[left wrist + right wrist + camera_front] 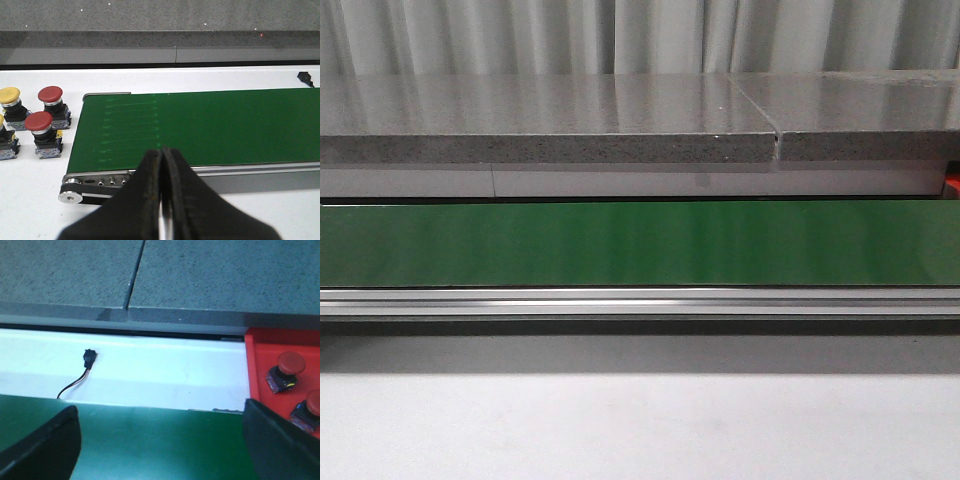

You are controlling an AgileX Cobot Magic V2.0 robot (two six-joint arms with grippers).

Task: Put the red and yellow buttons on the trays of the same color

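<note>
Beside the green conveyor belt (200,125), loose red buttons (39,121) and two yellow buttons (9,95) wait; the left gripper (161,200) is pressed together, the right gripper (160,440) spread near the red tray (260,365). Closed fingers could topple them.

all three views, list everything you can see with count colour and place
conveyor belt: one, green, across the white table; nothing on it
stone counter: one, grey speckled, behind the belt
red buttons: two, on the white table beside the belt's end
yellow buttons: two, next to those, one cut off by the frame edge
red tray: one, past the belt in the right wrist view
red buttons in tray: two, the second partly cut off
black plug with wire: one, on the white strip
left gripper: black, fingers together
right gripper: black, fingers wide apart
</note>
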